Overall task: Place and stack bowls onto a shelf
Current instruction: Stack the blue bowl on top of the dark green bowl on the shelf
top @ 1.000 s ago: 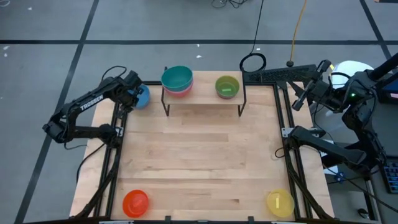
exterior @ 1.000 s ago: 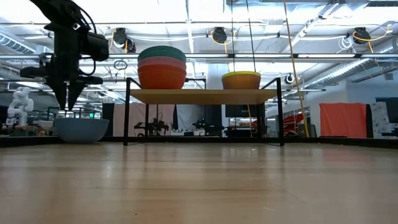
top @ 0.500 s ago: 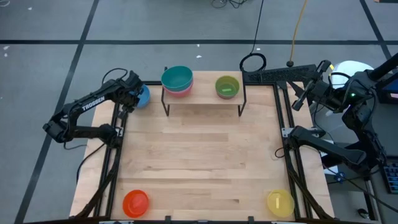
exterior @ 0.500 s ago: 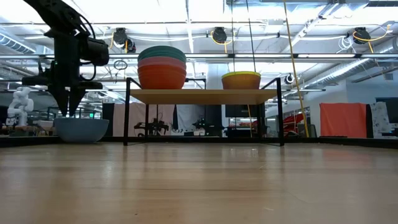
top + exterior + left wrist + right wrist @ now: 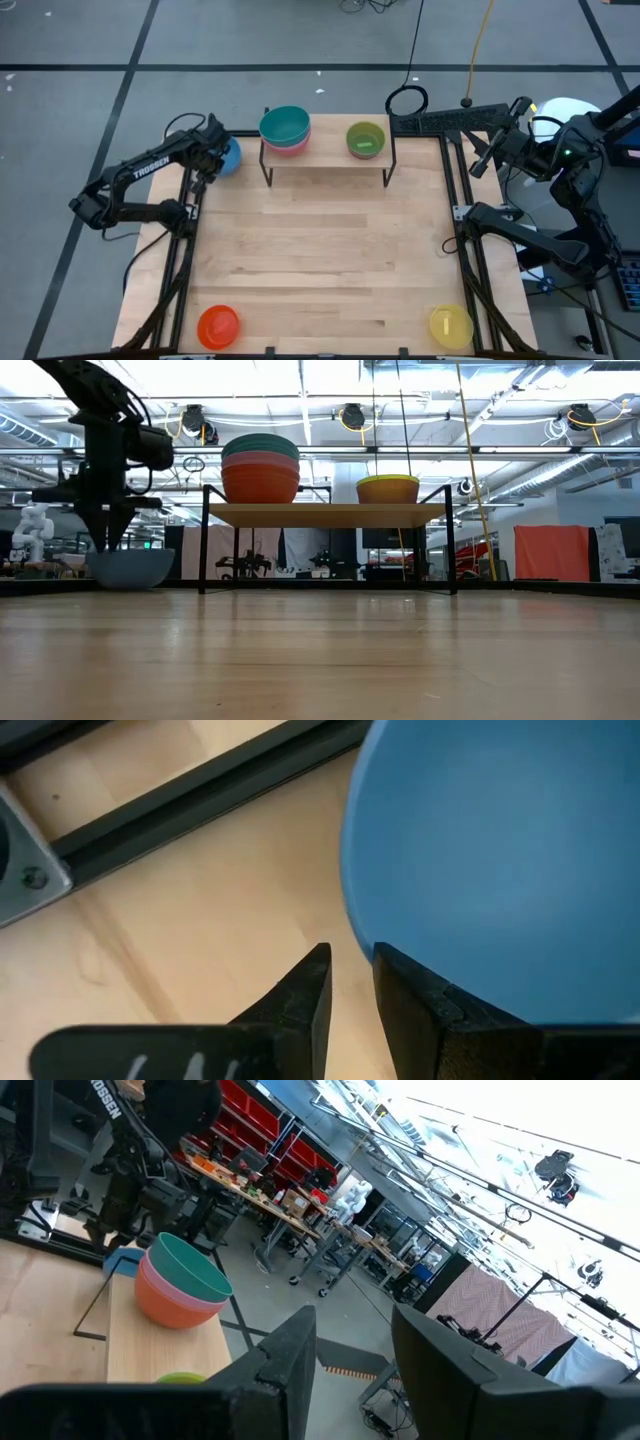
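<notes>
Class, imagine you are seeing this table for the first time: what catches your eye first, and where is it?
The shelf at the table's far edge, carrying a teal-topped bowl stack and a green bowl. Beside it, the left gripper straddles the blue bowl rim. An orange bowl and yellow bowl sit at the near corners.

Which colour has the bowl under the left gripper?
Blue; the bowl shows best in the left wrist view, under the left gripper.

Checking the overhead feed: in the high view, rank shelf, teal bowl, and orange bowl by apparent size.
1. shelf, clearly largest.
2. teal bowl, looks bigger than the orange one, but it sits raised nearer the camera, so unsure.
3. orange bowl.
</notes>
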Controlling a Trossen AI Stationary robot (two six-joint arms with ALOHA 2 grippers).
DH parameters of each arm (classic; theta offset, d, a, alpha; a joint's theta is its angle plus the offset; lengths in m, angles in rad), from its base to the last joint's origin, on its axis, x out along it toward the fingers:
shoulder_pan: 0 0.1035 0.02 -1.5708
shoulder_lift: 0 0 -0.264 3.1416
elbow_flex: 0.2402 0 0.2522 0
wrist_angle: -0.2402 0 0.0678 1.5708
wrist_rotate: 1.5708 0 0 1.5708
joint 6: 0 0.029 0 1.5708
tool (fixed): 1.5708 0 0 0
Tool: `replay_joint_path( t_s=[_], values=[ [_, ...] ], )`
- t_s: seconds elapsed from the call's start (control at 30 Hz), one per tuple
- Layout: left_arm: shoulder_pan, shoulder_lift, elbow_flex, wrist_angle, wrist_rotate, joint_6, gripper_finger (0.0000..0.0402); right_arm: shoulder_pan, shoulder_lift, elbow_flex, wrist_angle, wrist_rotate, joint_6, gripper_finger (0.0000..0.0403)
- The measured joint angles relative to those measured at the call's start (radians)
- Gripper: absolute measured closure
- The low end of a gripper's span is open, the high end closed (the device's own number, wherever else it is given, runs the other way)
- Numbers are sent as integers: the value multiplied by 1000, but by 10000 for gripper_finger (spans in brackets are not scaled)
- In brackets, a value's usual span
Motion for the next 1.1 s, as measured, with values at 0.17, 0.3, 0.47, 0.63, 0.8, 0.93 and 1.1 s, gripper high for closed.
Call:
replay_joint_path(
  t_s=[0.17,0.3,0.47,0.63,0.8,0.93,1.1],
  values=[
    [0,0,-20,3,-6,1,321,0,3,0,1,0,-1,277],
    [0,0,-20,17,-41,4,321,0,14,0,9,0,-2,277],
    [3,0,-20,51,-64,0,321,0,36,0,9,0,-16,277],
    [30,0,-20,125,-67,5,321,0,58,0,8,0,-24,277],
    [50,0,-20,163,-56,10,321,0,67,0,8,1,-45,277],
    [57,0,-20,193,-54,10,321,0,66,0,8,1,-48,277],
    [60,0,-20,207,-53,10,321,0,66,0,8,1,-52,277]
  ],
)
